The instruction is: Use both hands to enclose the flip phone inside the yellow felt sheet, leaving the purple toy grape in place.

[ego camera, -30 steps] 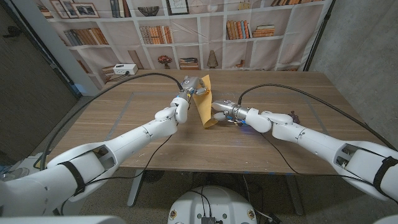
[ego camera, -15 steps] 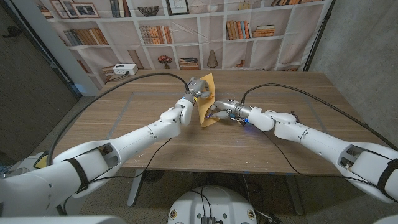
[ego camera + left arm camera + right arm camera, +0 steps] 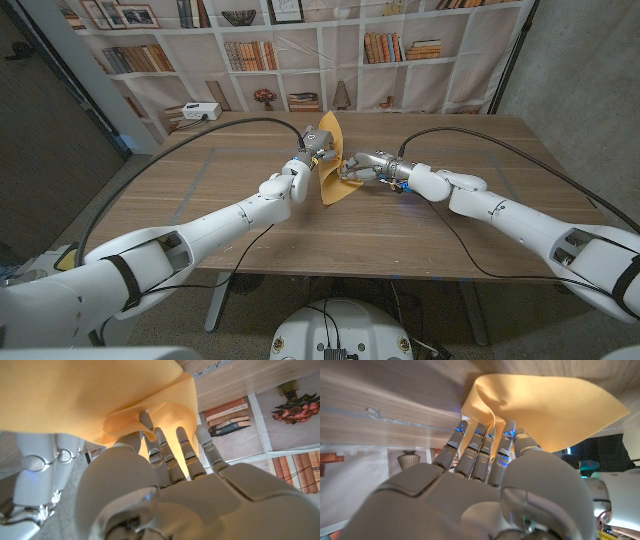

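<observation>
Felt sheet [image 3: 331, 168] is up off the desk [image 3: 250, 225], my left hand [image 3: 313, 143] and right hand [image 3: 357, 169] each gripping a side. Can't see the phone, probably inside; wrap isn't closed yet.

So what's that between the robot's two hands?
A yellow felt sheet, lifted and folded upright between the left hand and right hand; both touch it. The head view shows it.

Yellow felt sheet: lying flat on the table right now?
No. The yellow felt sheet stands raised off the table, held between the left hand and right hand.
</observation>
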Tool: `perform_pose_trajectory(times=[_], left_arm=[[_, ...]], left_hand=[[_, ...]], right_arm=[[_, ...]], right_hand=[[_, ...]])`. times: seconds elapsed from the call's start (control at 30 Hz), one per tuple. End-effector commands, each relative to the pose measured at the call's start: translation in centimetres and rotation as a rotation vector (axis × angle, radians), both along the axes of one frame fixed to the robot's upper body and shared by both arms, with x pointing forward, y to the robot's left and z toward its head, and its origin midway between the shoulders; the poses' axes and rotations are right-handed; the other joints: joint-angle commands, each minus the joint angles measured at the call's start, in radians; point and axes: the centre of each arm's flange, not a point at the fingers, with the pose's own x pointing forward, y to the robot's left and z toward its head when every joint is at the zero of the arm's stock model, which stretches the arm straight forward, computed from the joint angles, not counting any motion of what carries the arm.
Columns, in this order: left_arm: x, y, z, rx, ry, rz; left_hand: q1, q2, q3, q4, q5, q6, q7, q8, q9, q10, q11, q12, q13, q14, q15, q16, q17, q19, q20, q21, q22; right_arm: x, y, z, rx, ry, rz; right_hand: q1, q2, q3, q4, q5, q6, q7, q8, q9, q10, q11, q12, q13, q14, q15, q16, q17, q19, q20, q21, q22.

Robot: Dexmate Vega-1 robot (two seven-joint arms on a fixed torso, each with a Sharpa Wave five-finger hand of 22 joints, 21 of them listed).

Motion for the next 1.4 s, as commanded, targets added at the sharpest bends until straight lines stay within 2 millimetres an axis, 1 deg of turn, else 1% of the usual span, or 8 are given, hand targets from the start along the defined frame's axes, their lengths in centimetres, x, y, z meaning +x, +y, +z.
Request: perform_pose_trajectory(times=[0.03,0.17,0.23,0.43,0.57,0.83,1.17,1.4], left_arm=[[0.2,0.3,-0.3,0.004,0.025,0.024],[0.3,0.0,-0.3,0.006,0.026,0.024],[0.3,-0.1,-0.3,0.005,0.026,0.023],[0.5,-0.2,-0.2,0.004,0.027,0.030],[0.8,-0.3,-0.3,0.005,0.037,0.031],[1.5,-0.3,-0.4,0.005,0.050,0.042],[1.8,-0.5,-0.3,0.009,0.049,0.045],[2.3,-0.5,-0.3,0.007,0.063,0.047]], left_hand=[[0.014,0.002,0.002,-0.002,0.001,0.032,-0.019,-0.005,0.000,0.013,-0.006,0.007,0.000,0.017,-0.112,0.002,-0.002,0.004,-0.005,0.006,0.002],[0.017,0.003,0.003,-0.001,0.001,0.032,-0.017,-0.010,-0.003,0.025,-0.010,0.013,0.000,0.031,-0.116,0.004,-0.006,0.007,-0.008,0.007,0.002],[0.016,0.003,0.003,0.001,0.001,0.033,-0.017,-0.012,-0.004,0.029,-0.014,0.014,-0.003,0.044,-0.117,0.004,-0.010,0.013,-0.008,0.008,0.002],[0.024,0.006,0.009,-0.001,0.002,0.033,-0.004,-0.022,-0.010,0.061,-0.024,0.020,-0.016,0.080,-0.128,0.007,-0.022,0.032,-0.015,0.011,0.000],[0.028,0.008,0.007,-0.001,0.002,0.034,0.001,-0.027,-0.012,0.065,-0.026,0.019,-0.021,0.086,-0.134,0.012,-0.019,0.038,-0.017,0.011,-0.001],[0.032,0.011,0.008,0.001,0.002,0.032,0.002,-0.035,-0.014,0.076,-0.028,0.022,-0.023,0.094,-0.137,0.012,-0.020,0.042,-0.018,0.008,-0.002],[0.034,0.010,0.008,0.001,0.002,0.036,0.004,-0.041,-0.016,0.080,-0.027,0.026,-0.021,0.099,-0.139,0.012,-0.018,0.045,-0.019,0.006,-0.003],[0.034,0.010,0.008,0.003,0.002,0.037,0.003,-0.046,-0.018,0.079,-0.027,0.026,-0.020,0.100,-0.138,0.011,-0.017,0.047,-0.018,0.004,-0.004]], right_arm=[[-1.4,-2.2,2.1,0.156,-0.047,0.057],[-1.9,-2.7,2.4,0.215,-0.076,0.089],[-2.1,-3.0,2.6,0.237,-0.097,0.093],[-2.8,-4.1,3.2,0.353,-0.158,0.098],[-3.2,-4.8,3.7,0.416,-0.194,0.104],[-3.8,-5.6,4.3,0.487,-0.245,0.121],[-4.4,-6.7,5.5,0.552,-0.314,0.107],[-5.3,-7.4,6.4,0.581,-0.386,0.099]], right_hand=[[-0.015,0.003,0.003,0.008,0.001,0.008,0.016,0.003,0.001,0.016,0.014,0.013,0.005,0.023,-0.036,0.013,-0.001,0.021,-0.003,0.009,0.001],[-0.030,0.004,0.008,0.009,0.002,0.025,0.025,0.008,0.001,0.037,0.016,0.021,0.008,0.047,-0.033,0.020,-0.004,0.033,-0.008,0.014,0.001],[-0.036,0.004,0.011,0.009,0.002,0.030,0.026,0.010,0.001,0.044,0.018,0.024,0.009,0.054,-0.029,0.022,-0.006,0.043,-0.003,0.017,0.000],[-0.048,0.003,0.016,0.008,0.003,0.049,0.031,0.015,0.002,0.064,0.024,0.032,0.012,0.073,-0.032,0.027,-0.009,0.057,-0.005,0.022,0.000],[-0.054,0.004,0.018,0.009,0.003,0.048,0.032,0.014,0.002,0.061,0.020,0.030,0.013,0.073,-0.033,0.026,-0.010,0.061,-0.008,0.024,0.000],[-0.068,0.003,0.020,0.011,0.003,0.043,0.029,0.011,0.002,0.057,0.023,0.028,0.015,0.071,-0.033,0.024,-0.011,0.064,-0.009,0.025,0.000],[-0.090,0.000,0.020,0.015,0.002,0.034,0.027,0.006,0.003,0.053,0.023,0.026,0.018,0.066,-0.035,0.021,-0.013,0.063,-0.008,0.024,0.000],[-0.100,-0.002,0.022,0.016,0.002,0.034,0.024,0.006,0.003,0.053,0.021,0.026,0.019,0.065,-0.037,0.020,-0.014,0.062,-0.009,0.024,-0.001]])
